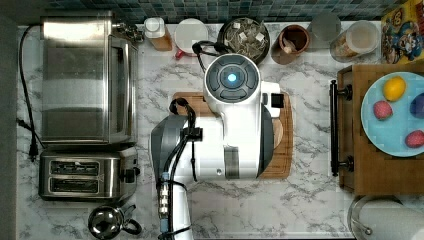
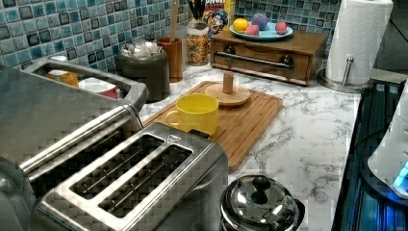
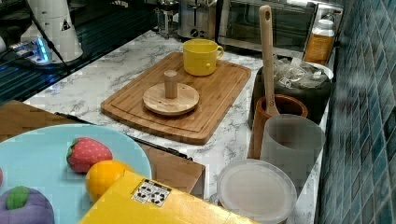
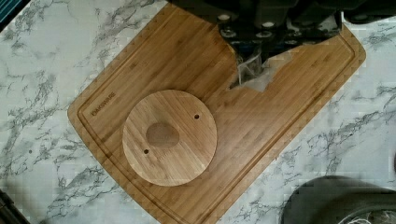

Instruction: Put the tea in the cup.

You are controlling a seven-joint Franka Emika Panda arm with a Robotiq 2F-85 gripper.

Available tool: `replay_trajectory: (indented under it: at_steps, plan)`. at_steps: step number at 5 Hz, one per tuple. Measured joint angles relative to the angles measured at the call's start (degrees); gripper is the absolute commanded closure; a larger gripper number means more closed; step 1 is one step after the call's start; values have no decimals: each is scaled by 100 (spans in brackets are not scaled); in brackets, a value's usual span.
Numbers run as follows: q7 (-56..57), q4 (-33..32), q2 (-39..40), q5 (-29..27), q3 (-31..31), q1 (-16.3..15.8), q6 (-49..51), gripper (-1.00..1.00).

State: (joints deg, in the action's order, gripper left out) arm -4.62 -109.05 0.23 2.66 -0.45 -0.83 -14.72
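In the wrist view my gripper (image 4: pixel 252 49) is shut on a pale tea bag (image 4: pixel 254 77), which hangs from it high above the wooden board (image 4: pixel 196 56). Beside it on the board lies the round wooden knobbed lid (image 4: pixel 169 137). The yellow cup (image 2: pixel 195 113) (image 3: pixel 201 56) stands upright at one end of the board (image 3: pixel 219 100), apart from the lid (image 3: pixel 170 98). More tea bags fill a dark round pot (image 1: pixel 245 36) (image 2: pixel 142 65) (image 3: pixel 299 79) at the tiled wall. The white arm (image 1: pixel 232 120) covers most of the board in the top view.
A toaster oven (image 1: pixel 85 80), a toaster (image 1: pixel 82 175) and a small steel kettle (image 1: pixel 107 220) line the top view's left. A wooden drawer box (image 1: pixel 380 165) carrying a fruit plate (image 1: pixel 395 140) sits at the top view's right. A brown utensil holder (image 3: pixel 275 116) with a wooden spoon stands by the pot.
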Motion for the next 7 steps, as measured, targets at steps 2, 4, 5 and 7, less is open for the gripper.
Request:
replay_trajectory:
  at_steps: [2,4,5,7]
  plan:
    - [-2,-78,8,96,12,8,-74,100]
    - [-2,-229,26,101,12,-16,-663,100]
    - [-5,-515,24,103,82,-21,-913,100]
    - [192,-1237,30,-101,203,-220,-789,100]
